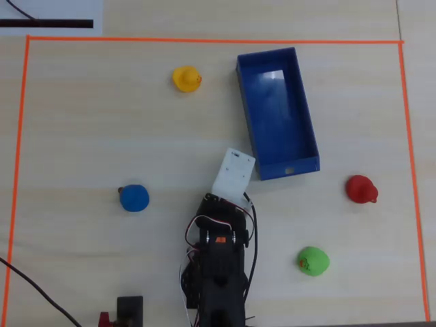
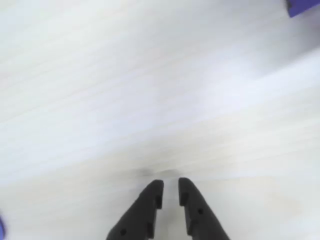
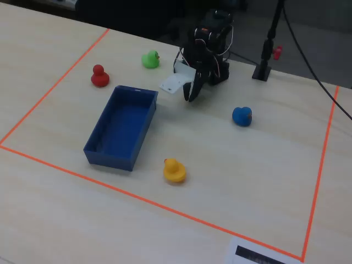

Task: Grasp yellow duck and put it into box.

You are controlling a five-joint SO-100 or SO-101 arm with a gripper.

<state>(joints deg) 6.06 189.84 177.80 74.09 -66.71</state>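
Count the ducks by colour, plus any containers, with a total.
Yellow duck: 1
Red duck: 1
Green duck: 1
Blue duck: 1
Blue box: 1, nothing in it
Total: 5 things, 4 ducks and 1 box, all inside the orange tape border.

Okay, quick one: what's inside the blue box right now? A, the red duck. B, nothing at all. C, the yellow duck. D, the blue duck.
B: the box shows only its bare blue floor in the overhead view, while the yellow duck sits on the table to its left there.
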